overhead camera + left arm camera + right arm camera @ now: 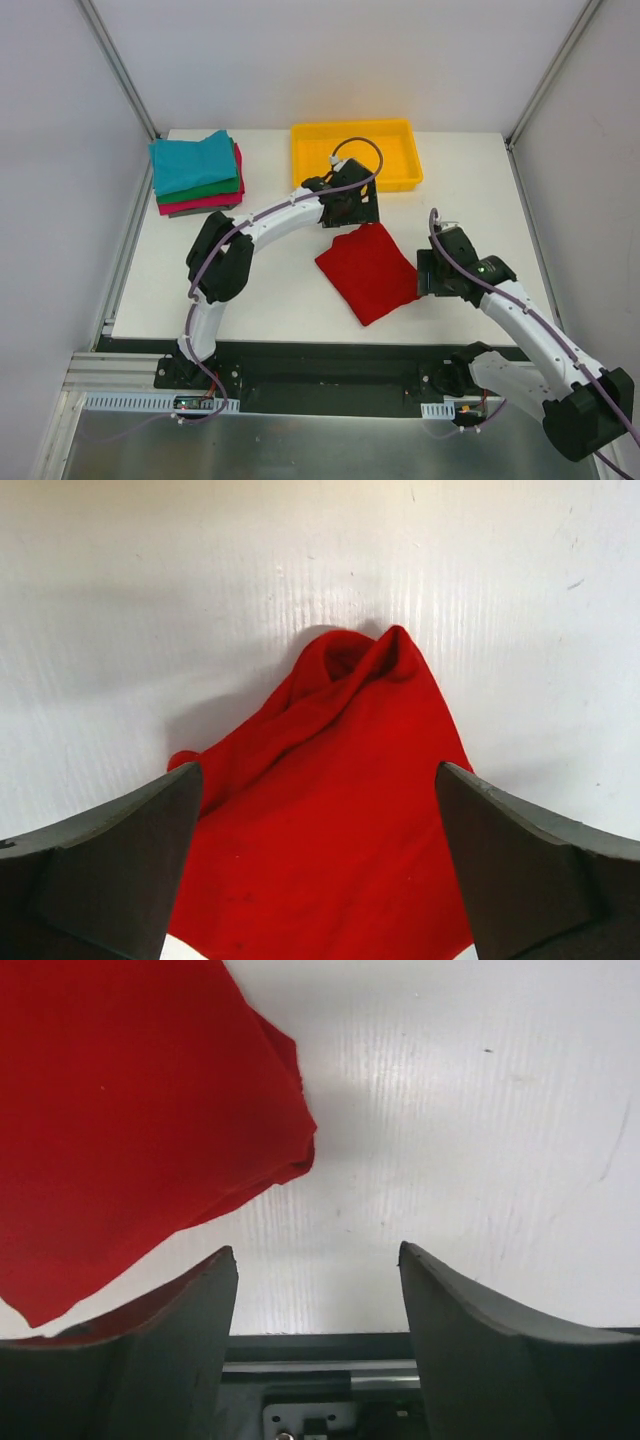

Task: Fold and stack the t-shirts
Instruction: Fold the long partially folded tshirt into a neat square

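Currently the folded red t-shirt (pixel 368 272) lies mid-table, ungripped: left gripper (pixel 362 212) gapes empty at its far corner, right gripper (pixel 425 276) likewise at its right corner. Your stack (pixel 197 175) sits far-left, nearer the left gripper.

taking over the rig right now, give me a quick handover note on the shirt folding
Left gripper: open, above the far corner of the red t-shirt, holding nothing.
Right gripper: open, beside the shirt's right corner, holding nothing.
Done: the red t-shirt lies folded mid-table; the stack of folded t-shirts (teal on top, then green, then pink-red) sits far left.
Left: move the red one onto that stack.
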You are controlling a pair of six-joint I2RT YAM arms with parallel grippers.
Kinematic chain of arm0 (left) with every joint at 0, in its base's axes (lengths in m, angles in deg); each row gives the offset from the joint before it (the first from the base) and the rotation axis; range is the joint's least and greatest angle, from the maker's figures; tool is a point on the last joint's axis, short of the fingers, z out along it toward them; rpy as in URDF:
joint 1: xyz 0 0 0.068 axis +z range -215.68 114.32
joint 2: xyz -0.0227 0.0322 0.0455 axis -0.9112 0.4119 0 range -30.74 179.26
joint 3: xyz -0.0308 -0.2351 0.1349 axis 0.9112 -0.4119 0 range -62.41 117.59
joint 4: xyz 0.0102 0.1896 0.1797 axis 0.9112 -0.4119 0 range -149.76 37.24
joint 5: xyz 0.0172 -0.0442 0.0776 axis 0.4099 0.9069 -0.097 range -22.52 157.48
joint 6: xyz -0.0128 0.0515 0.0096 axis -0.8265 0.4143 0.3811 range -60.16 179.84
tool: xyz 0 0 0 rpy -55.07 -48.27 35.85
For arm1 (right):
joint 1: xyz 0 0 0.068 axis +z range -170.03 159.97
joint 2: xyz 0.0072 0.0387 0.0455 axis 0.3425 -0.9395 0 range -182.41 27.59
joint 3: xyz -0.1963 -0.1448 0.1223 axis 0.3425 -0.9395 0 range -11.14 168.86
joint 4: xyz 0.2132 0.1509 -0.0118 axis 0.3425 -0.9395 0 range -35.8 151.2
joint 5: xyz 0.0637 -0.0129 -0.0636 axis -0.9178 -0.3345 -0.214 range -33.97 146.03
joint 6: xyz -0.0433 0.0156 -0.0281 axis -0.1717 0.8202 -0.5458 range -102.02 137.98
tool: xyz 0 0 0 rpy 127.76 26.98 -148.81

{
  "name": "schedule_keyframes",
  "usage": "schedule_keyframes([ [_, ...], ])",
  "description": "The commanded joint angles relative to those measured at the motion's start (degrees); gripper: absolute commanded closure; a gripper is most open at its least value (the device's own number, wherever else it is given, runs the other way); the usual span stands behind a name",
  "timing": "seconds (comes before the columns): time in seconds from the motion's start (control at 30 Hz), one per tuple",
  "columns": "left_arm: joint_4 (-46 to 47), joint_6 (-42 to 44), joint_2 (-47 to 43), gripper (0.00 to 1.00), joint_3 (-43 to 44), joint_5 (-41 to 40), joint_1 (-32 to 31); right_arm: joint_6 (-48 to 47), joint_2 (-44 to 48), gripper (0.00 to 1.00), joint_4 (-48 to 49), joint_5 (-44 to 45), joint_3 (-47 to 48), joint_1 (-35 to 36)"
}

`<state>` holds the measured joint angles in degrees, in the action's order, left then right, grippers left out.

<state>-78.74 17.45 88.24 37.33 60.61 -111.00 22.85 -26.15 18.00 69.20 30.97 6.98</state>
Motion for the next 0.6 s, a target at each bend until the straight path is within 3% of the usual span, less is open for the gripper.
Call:
schedule_keyframes([
  [0.0,0.23,2.13,-5.41,0.01,0.11,-2.8,-0.64,-0.03,1.16,0.18,-3.03,2.58,3.95,-0.37],
  [0.03,0.31,2.57,-6.9,0.01,-1.29,-2.36,-0.99,-0.12,2.74,0.04,-2.33,0.21,3.51,-0.46],
  [0.17,1.54,4.77,-10.52,0.01,-6.57,3.78,-1.96,1.28,9.33,0.04,3.72,-14.17,-1.13,-0.37],
  [0.33,3.83,6.27,-6.75,0.01,-5.88,14.16,-1.96,7.52,10.85,0.04,21.79,-33.27,-9.22,-0.37],
  [0.43,4.7,6.09,-3.24,0.01,-5.18,12.95,-1.96,10.69,6.64,0.04,27.89,-34.79,-11.52,-0.46],
  [0.57,5.41,5.31,-0.07,0.01,-6.31,13.3,-1.35,8.5,-2.58,0.04,29.14,-30.5,-10.21,-0.9],
])
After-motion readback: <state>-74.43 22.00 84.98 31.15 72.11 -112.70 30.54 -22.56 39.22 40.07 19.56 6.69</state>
